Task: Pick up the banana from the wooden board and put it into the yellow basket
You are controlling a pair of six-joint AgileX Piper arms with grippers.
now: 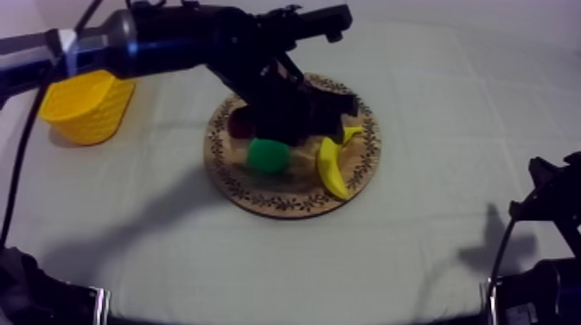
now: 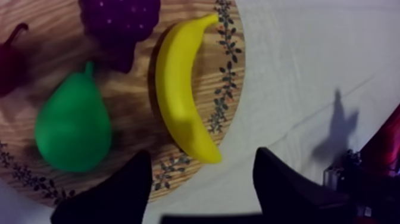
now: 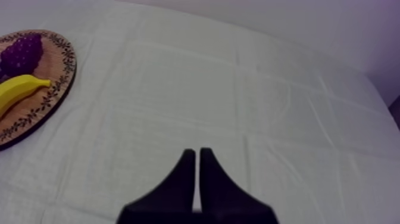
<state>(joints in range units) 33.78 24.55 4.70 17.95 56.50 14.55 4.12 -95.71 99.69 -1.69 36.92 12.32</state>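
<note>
Right now the banana lies on the wooden board, curved along its patterned rim, 1 tip pointing toward the left jaws. Those jaws are released, 2 black fingers spread wide over the board's edge. The banana's near tip sits just ahead of the gap between them, untouched. Beside the banana, farther from the jaws, there's the green pear, with the grapes beyond both and the small red fruit past the pear. The yellow basket stands on the bench well apart from the left jaws, beside their arm. The right jaws are clenched on nothing, a narrow wedge over bare bench, well apart from the board.
</note>
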